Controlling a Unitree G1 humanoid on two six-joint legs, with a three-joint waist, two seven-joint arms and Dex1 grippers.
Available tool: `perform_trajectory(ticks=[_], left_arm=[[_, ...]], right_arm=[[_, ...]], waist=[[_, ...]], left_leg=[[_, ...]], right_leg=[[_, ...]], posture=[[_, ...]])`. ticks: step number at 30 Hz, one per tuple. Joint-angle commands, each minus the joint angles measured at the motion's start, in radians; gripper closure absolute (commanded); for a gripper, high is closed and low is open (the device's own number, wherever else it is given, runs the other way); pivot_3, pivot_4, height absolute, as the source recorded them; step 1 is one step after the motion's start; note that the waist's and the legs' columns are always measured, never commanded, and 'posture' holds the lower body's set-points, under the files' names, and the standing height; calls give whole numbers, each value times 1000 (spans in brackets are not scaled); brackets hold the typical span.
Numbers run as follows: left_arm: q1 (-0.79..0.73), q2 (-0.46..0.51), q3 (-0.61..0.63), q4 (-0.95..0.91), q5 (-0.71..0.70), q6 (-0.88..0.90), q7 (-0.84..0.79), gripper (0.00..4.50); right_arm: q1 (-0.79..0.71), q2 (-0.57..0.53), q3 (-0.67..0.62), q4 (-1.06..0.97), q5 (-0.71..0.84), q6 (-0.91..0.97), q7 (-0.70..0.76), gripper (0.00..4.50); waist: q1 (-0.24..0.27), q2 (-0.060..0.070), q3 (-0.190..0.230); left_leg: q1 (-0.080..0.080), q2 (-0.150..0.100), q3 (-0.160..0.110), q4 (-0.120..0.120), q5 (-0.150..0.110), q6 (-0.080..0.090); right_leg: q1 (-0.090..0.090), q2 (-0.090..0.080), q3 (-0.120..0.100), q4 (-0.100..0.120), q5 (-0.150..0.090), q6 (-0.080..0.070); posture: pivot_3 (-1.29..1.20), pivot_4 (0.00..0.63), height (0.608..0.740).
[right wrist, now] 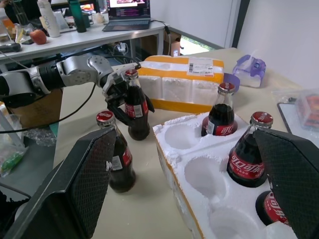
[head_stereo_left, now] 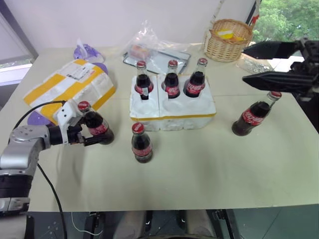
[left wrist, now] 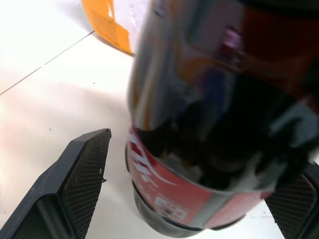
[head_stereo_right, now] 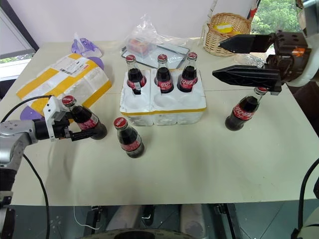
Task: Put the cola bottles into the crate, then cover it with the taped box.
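Left fingers (head_stereo_left: 92,135) spread, straddling upright cola bottle (head_stereo_left: 96,124) left of crate (head_stereo_left: 172,112), not pinching. Closing off-centre may topple it. Right fingers (head_stereo_right: 246,59) spread, empty, above crate's right side. Three slots filled; taped box (head_stereo_left: 70,89) beyond left bottle.

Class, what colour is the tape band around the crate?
Yellow; the crate shows its band best in the left eye view.
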Motion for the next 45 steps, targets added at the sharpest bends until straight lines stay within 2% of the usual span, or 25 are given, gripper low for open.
perform_trajectory(ticks=[1, 3, 4, 6, 8, 14, 18, 26, 28, 33, 39, 45], left_arm=[[-19, -4, 35, -14, -30, 11, 7, 64], [-18, -5, 37, -23, -41, 18, 3, 64], [-16, -7, 42, -28, -49, 20, 3, 295], [-13, -9, 52, -37, -64, 30, 3, 887], [-10, -10, 67, -53, -90, 54, 5, 1733], [-33, 1, 92, -79, -135, 128, 24, 1699], [-63, 49, 95, -95, -149, 163, -27, 1699], [-351, 64, 6, -49, -157, 231, -123, 1699], [-433, 43, -35, -4, -132, 213, -146, 1699], [-657, -89, -156, 199, -34, 125, -185, 1699], [-768, -201, -198, 369, 41, 11, -218, 1699], [-784, -276, -224, 406, 66, -23, -258, 1699]], right_arm=[[19, -14, -32, -40, 6, -13, 11, 0], [66, -28, -32, -74, -6, -34, 47, 0], [94, -38, -33, -93, -14, -48, 68, 0], [128, -48, -37, -114, -26, -68, 88, 0], [141, -48, -41, -119, -31, -74, 84, 0], [186, -65, -45, -126, -51, -103, 111, 0], [198, -64, -39, -122, -63, -114, 106, 0], [256, -34, -25, -121, -113, -152, 71, 0], [270, -23, -28, -121, -116, -158, 62, 0], [304, -3, -25, -130, -127, -166, 38, 0], [334, 16, -40, -145, -110, -151, 5, 0], [349, 21, -53, -160, -95, -137, -23, 0]], waist=[[0, 0, 0], [1, 0, 0], [1, 0, 0], [1, 0, 0], [1, 0, 0], [1, -1, 1], [0, -3, 2], [3, -8, 5], [2, -9, 5], [3, -10, 6], [-1, -11, 6], [3, -11, 7]], left_leg=[[0, 0, 0, 0, 0, 0], [0, 0, 0, 0, 0, 0], [0, 0, 0, 0, 0, 0], [0, 0, 0, 0, 0, 0], [0, 0, 0, 1, 0, 0], [0, 0, 0, 2, 0, 0], [0, 0, 0, 2, 0, 0], [-1, -1, -1, 4, 0, 0], [-1, -1, -1, 4, 0, 0], [-1, -1, -1, 7, 1, 0], [-3, -1, 0, 11, -1, 3], [-5, -2, -1, 14, -1, 3]], right_leg=[[0, 0, 0, 0, 0, 0], [0, 0, 0, 0, 0, 0], [0, 0, 0, 0, 0, 0], [0, 0, 0, 0, 0, 0], [0, 0, 0, 1, 0, 0], [0, 0, 0, 1, 0, 0], [0, 0, 0, 1, 0, 0], [1, 0, -2, 1, 0, 0], [1, 0, -2, 1, 1, 1], [2, 2, -3, 3, 1, 2], [3, 1, -2, 3, 2, 4], [3, 1, -3, 3, 3, 5]], posture=[[0, 150, 740], [0, 150, 740], [0, 150, 740], [0, 150, 740], [0, 150, 740], [0, 150, 740], [0, 150, 740], [0, 150, 740], [0, 150, 740], [0, 150, 740], [0, 150, 740], [0, 150, 740]])
